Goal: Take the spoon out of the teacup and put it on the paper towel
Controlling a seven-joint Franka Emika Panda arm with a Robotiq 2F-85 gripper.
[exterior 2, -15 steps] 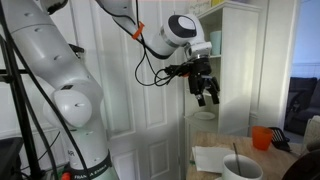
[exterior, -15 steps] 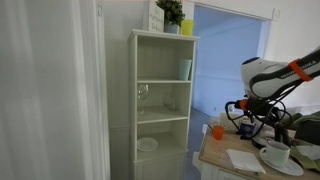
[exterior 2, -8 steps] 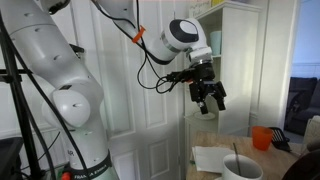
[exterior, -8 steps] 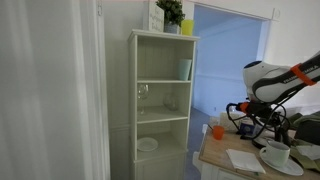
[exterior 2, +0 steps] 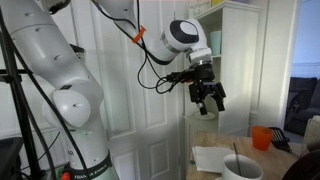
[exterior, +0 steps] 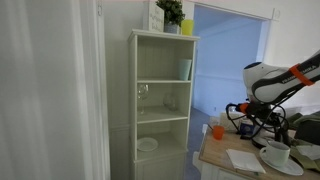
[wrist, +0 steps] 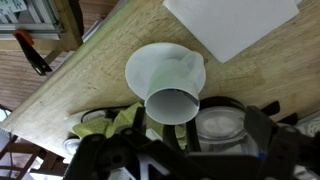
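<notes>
The white teacup [exterior 2: 243,169] stands at the table's near edge, and the spoon [exterior 2: 236,151] shows as a thin dark sliver sticking up out of it. The paper towel [exterior 2: 212,158] lies flat beside the cup. My gripper [exterior 2: 209,98] hangs high above the table, open and empty, well clear of the cup. In the wrist view the teacup [wrist: 172,106] sits on its saucer [wrist: 145,64] below my gripper [wrist: 185,160], with the paper towel [wrist: 232,22] beyond it. An exterior view shows the teacup [exterior: 277,153], the paper towel [exterior: 245,159] and my gripper [exterior: 247,128].
An orange cup [exterior 2: 262,138] stands at the back of the wooden table [wrist: 90,80]. A glass pot [wrist: 222,122] sits right next to the teacup. A tall white shelf unit [exterior: 160,100] stands beside the table. A yellow-green cloth [wrist: 108,122] lies by the saucer.
My gripper moved a little sideways and down over the table between the earliest frames and half a second ago. It is still moving now. The objects have not moved.
</notes>
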